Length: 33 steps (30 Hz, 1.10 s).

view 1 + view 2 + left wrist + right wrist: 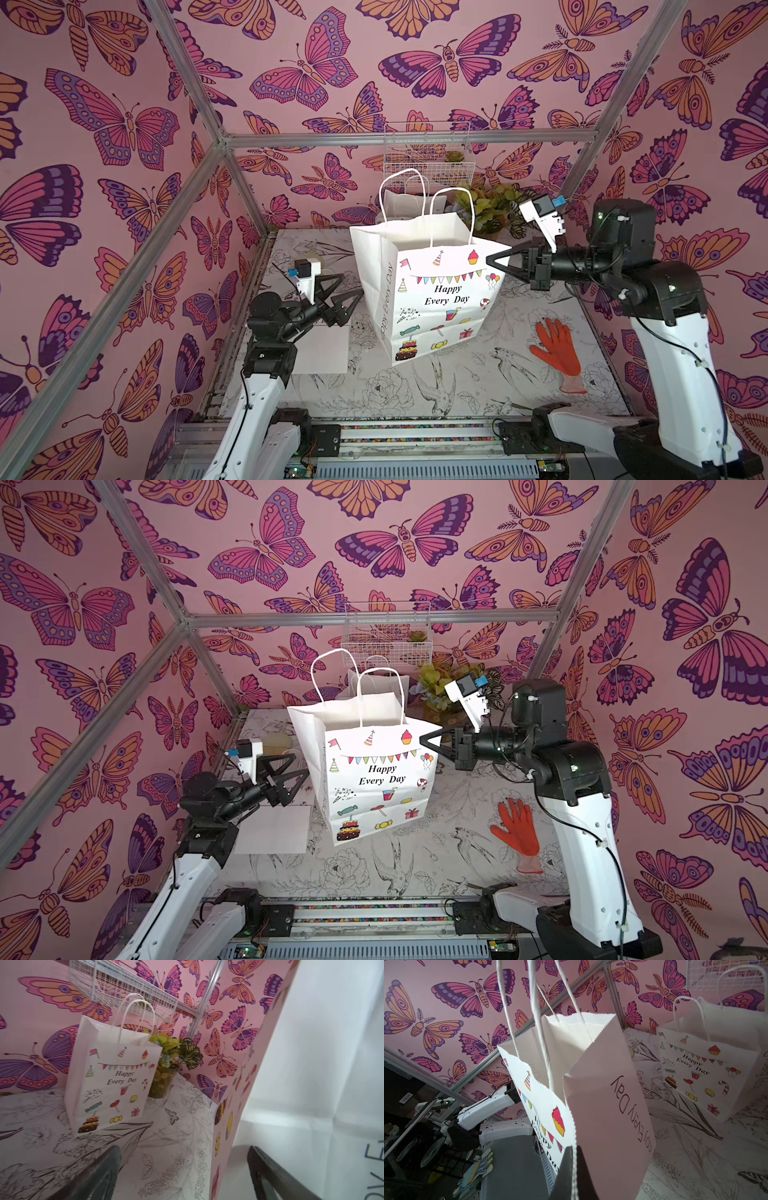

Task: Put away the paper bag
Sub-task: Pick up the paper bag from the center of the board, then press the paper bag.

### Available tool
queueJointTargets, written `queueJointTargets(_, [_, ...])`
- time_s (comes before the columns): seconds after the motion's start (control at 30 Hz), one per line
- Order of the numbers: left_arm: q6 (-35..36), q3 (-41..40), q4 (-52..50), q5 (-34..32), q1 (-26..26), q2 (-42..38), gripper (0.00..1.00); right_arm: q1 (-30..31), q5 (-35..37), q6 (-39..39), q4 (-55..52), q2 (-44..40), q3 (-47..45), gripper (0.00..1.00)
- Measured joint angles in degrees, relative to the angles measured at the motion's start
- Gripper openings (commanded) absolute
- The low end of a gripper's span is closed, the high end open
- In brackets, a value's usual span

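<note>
The paper bag (432,299) (374,779) is white, printed with party pictures and "Happy Every Day". It hangs tilted above the table, mouth open and handles up. My right gripper (490,262) (423,742) is shut on the serrated top edge at the bag's right corner; in the right wrist view the gripper (574,1153) pinches that edge of the bag (602,1095). My left gripper (350,286) (300,763) stands open beside the bag's left side panel. In the left wrist view the bag's side panel fills the right of the frame, ungripped.
A second, similar bag (409,203) (110,1084) stands at the back of the table beside a potted plant (494,208). A white wire basket (428,153) hangs on the back wall. An orange glove (555,345) lies at the right, and a white sheet (320,349) lies under my left arm.
</note>
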Motion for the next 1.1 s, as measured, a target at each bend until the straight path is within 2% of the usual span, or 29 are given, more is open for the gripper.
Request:
queueJointTargets(0.1, [-2.8,0.0,3.5,5.8,0.0,0.7,1.00,0.0,-1.5,0.0,-0.7,1.2,3.1,0.00])
queueJointTargets(0.43, [-8.6,0.0,12.4,14.1,-0.6,1.8,1.00,0.0,-3.6,0.7,-2.4,4.6,7.1,0.00])
queueJointTargets(0.83, [-9.9,0.4,14.3,16.6,-5.1,7.9,0.96,-1.1,-6.6,5.3,0.7,5.0,7.6,0.00])
queueJointTargets(1.1, [-8.2,2.3,11.7,16.6,-7.0,9.6,0.91,-2.2,-9.1,10.9,7.5,3.7,4.6,0.00])
